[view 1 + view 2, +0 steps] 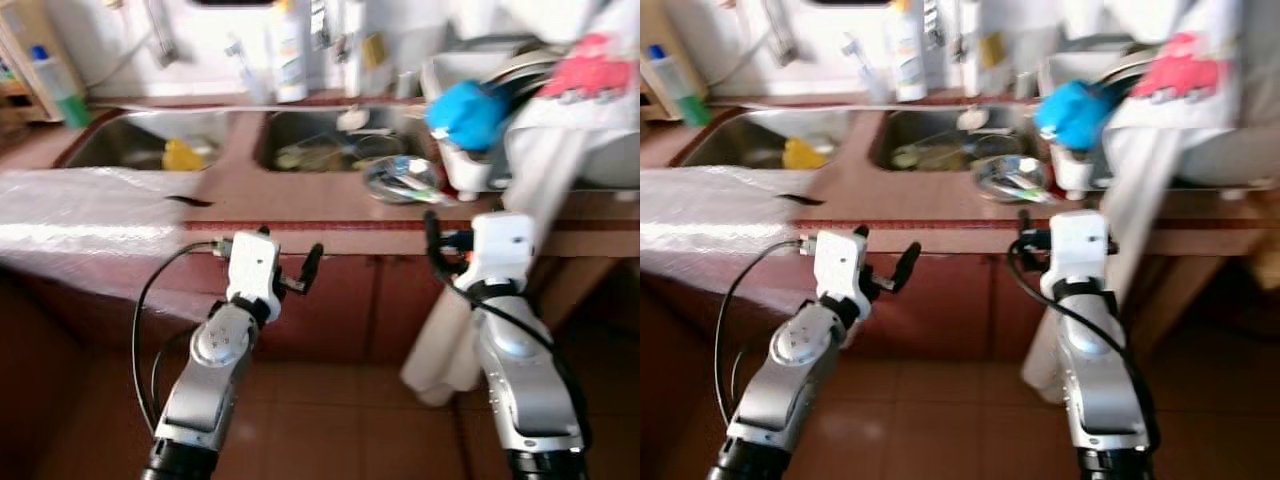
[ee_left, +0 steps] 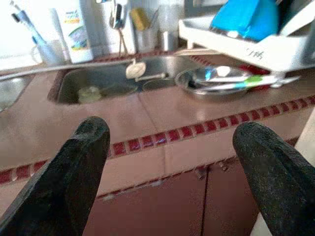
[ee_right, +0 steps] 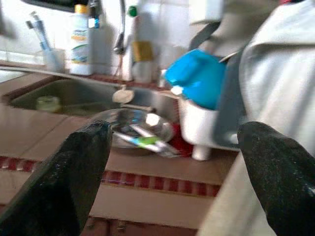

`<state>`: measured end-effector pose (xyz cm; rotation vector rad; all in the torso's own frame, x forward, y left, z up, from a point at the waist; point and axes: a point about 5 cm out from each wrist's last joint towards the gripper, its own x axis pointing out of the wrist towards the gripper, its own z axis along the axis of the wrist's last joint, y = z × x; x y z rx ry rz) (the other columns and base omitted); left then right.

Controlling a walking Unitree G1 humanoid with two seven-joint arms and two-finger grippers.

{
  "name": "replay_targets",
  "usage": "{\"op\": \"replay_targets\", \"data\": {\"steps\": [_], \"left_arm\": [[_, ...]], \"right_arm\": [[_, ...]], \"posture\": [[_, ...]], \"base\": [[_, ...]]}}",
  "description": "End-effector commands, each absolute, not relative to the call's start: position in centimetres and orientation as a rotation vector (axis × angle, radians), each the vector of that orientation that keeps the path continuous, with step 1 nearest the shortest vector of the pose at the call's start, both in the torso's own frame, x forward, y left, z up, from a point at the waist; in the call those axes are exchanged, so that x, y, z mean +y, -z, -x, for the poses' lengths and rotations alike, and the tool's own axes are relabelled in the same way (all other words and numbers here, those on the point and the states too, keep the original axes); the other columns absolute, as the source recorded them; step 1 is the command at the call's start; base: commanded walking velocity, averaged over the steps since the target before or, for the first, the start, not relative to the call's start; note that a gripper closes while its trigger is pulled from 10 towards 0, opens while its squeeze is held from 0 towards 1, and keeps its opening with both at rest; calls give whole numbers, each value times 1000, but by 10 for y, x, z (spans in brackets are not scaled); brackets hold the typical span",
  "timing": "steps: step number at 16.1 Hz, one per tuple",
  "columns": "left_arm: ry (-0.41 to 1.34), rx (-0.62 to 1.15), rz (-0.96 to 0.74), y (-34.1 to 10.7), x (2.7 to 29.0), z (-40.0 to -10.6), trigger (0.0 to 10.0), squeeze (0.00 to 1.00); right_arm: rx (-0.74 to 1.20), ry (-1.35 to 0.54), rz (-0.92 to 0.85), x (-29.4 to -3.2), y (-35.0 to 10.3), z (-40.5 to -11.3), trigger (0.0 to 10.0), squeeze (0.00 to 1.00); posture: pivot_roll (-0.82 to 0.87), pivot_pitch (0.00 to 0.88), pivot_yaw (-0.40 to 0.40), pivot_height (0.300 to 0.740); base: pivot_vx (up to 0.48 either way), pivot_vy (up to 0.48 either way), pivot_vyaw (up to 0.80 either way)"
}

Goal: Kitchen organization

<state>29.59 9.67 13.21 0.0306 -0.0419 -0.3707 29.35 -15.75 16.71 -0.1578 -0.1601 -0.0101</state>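
Observation:
I stand before a reddish tiled counter (image 1: 300, 205) with a double steel sink (image 1: 310, 140). A steel bowl (image 1: 403, 178) holding utensils, one with a green handle (image 3: 145, 141), rests on the counter beside the right basin. A blue object (image 1: 466, 112) sits in the white dish rack (image 1: 465, 172) just right of the bowl. My left gripper (image 1: 290, 250) is open and empty, held in front of the counter edge below the sink. My right gripper (image 3: 177, 177) is also open and empty, below the bowl and rack. Both are short of the counter.
A yellow item (image 1: 182, 155) lies in the left basin. Bottles (image 1: 289, 50) and a tap line the back wall. A shiny plastic sheet (image 1: 80, 210) covers the counter's left part. A white cloth (image 1: 535, 190) hangs over the counter edge near my right arm. Cabinet doors are below.

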Motion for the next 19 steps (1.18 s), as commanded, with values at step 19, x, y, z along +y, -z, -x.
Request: {"op": "replay_targets", "data": {"steps": [19], "left_arm": [[146, 922, -122, 75, 187, -198, 10000, 0]], "right_arm": [[851, -136, 401, -187, 70, -204, 10000, 0]], "posture": [[-12, 0, 79, 740]], "base": [[0, 0, 0]]}}
